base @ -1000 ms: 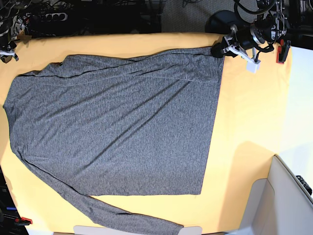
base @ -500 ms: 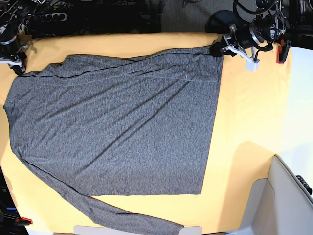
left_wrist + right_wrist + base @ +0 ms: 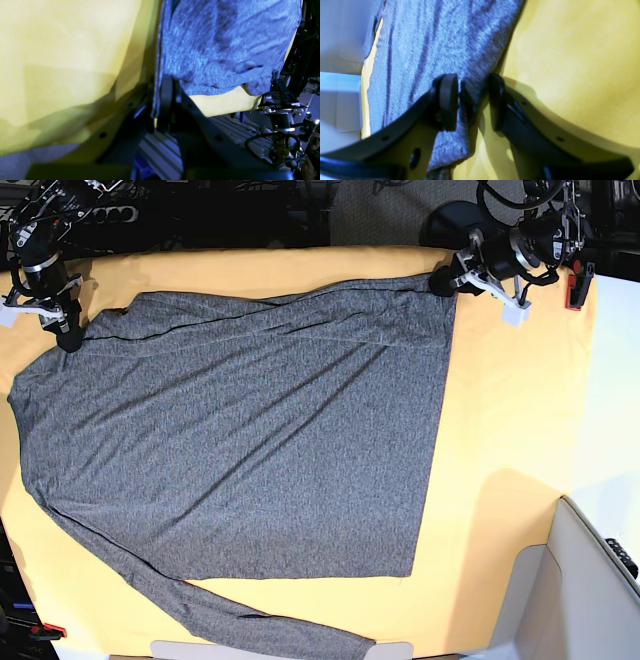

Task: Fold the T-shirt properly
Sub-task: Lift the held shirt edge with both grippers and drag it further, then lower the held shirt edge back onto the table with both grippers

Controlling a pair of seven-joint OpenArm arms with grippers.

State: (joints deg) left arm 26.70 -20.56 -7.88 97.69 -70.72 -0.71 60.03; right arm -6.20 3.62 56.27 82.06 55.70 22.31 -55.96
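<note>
Two end effectors sat at the T-shirt (image 3: 240,430): the left end effector (image 3: 163,100) pinched its hem corner, while the right end effector (image 3: 472,102) stood parted around a fabric fold.

T-shirt (image 3: 240,450) lower sleeve cut off by base view's bottom edge (cuff out of sight)

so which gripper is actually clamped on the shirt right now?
The left gripper, pinching the shirt at its hem corner. The right gripper straddles the shoulder edge with jaws apart.
</note>
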